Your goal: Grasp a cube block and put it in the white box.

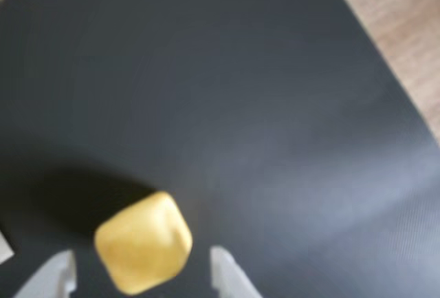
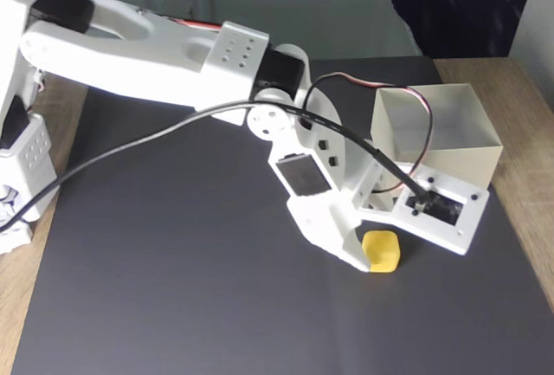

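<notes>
Two pale fingers stand apart at the wrist view's lower edge, the rounded yellow cube between them, not yet clamped, on the matte black mat covering the wooden worktop. Closing off-centre could squirt the smooth cube sideways. Thin-walled white box sits near the mat's right edge.

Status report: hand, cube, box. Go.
Hand open, fingers either side of the cube block. Cube on the black mat, not lifted. White box behind the arm, nothing blocking.
</notes>
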Robot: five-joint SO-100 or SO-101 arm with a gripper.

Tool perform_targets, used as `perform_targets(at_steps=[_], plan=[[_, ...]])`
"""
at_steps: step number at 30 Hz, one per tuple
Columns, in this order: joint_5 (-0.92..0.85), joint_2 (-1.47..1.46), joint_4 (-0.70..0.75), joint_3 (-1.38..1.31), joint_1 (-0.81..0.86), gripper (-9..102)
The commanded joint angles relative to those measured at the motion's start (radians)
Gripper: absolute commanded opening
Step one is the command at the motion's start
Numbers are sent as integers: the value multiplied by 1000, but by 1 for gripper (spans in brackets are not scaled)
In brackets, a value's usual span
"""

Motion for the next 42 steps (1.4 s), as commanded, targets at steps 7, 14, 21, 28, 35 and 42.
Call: perform_targets(at_steps=[7,14,21,28,35,42], plan=[[12,-89,25,-173,-3,27],[17,-117,29,-178,-34,29],[28,-137,34,-178,-60,33],[43,-150,48,-178,-80,32],[84,-156,87,-178,-86,29],[120,-158,107,-172,-86,26]])
